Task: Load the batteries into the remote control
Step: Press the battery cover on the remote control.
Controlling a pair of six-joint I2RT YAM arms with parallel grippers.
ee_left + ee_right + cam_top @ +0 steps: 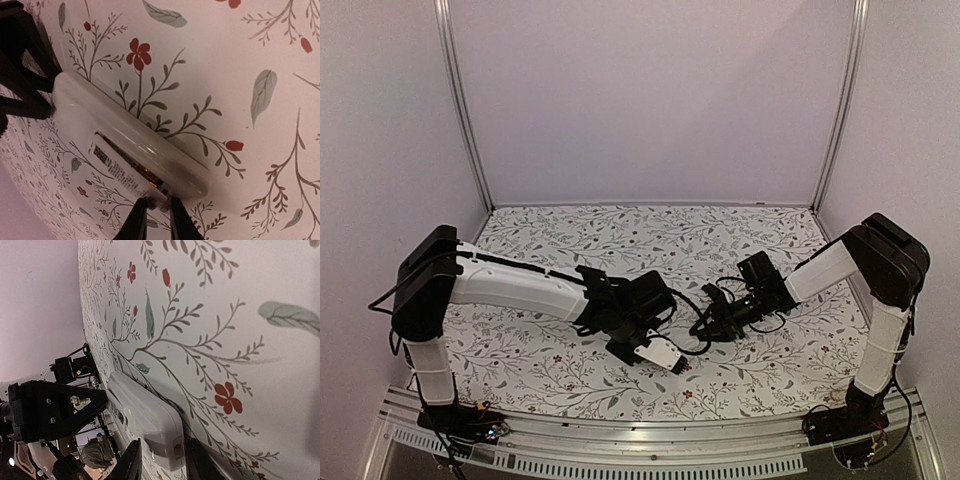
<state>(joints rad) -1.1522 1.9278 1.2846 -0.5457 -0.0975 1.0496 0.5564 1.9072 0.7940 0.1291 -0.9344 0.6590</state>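
The remote control point(665, 356) sits over the floral cloth point(260, 45) that covers the counter point(770, 385), in the near half and about midway between the left and right edges, with one arm reaching it from each side. The left claw point(158, 218) has its two dark fingers point(137, 226) drawn close together, and their tips are at one end of the battery slot in the white handset. From the left wrist view the remote lies slantwise with its plain back and long side showing. A narrow recess is open in the back, and inside it lies one battery point(150, 176), a slim reddish-gold cylinder that runs lengthwise along the slot. A small printed label point(107, 161) with a barcode sits just beside the recess. The right claw point(165, 463) is at the opposite end of the remote. In the right wrist view its fingers point(131, 463) stand one on each side of that rounded end, moderately spread and very near the plastic, but I cannot tell whether they press on it or only flank it. In the same view the black body of the left claw meets the far end of the handset. Whether the remote rests on the cloth or hangs just above it cannot be made out, though a soft shadow lies along its edge.
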